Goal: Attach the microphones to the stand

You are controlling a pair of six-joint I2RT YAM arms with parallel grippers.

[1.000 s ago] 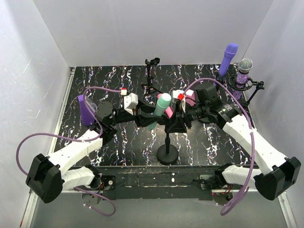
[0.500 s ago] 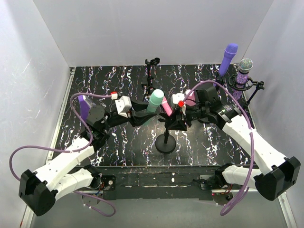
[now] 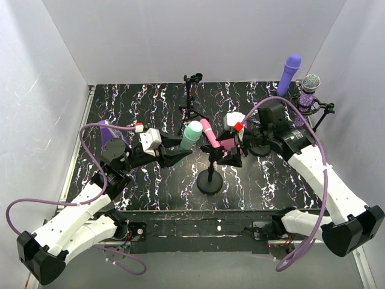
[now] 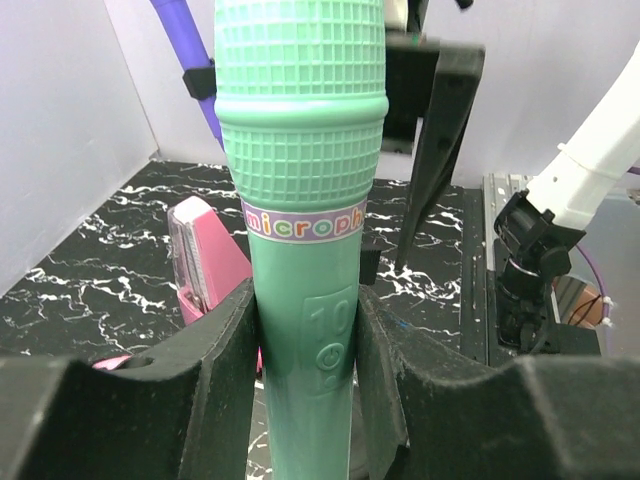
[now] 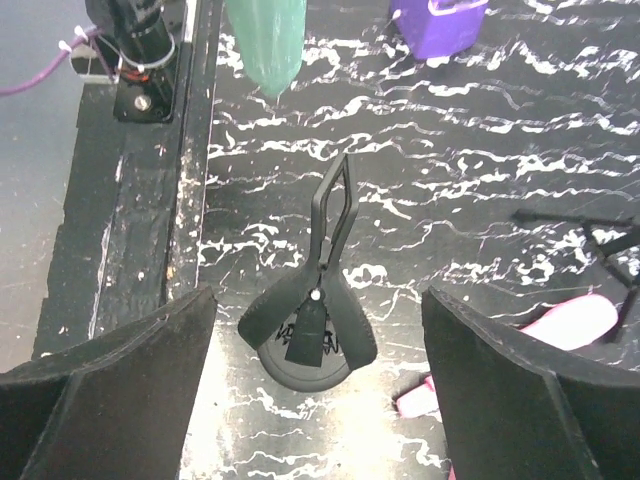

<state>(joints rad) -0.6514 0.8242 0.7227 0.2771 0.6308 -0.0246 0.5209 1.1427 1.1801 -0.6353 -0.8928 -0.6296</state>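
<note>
My left gripper (image 3: 179, 155) is shut on the mint green microphone (image 3: 192, 133), gripping its handle with the head pointing up and away (image 4: 300, 190). It holds the microphone left of the round-based stand (image 3: 210, 180), whose black clip (image 5: 322, 300) is empty. My right gripper (image 3: 227, 158) is open and empty, its fingers either side of that clip (image 5: 320, 400). The pink microphone (image 3: 210, 133) lies on the table behind the stand. The plain purple microphone (image 3: 289, 71) and the glittery purple one (image 3: 310, 86) stand upright in stands at the back right.
A bare tripod stand (image 3: 191, 96) is at the back centre. A purple wedge block (image 3: 108, 133) sits at the left and a pink wedge block (image 4: 205, 260) near the round-based stand. White walls close in the marbled black table (image 3: 150, 180).
My left arm has drawn back to the left with the mint green microphone, away from the stand's clip. My right gripper has shifted slightly right. The pink microphone is now uncovered.
</note>
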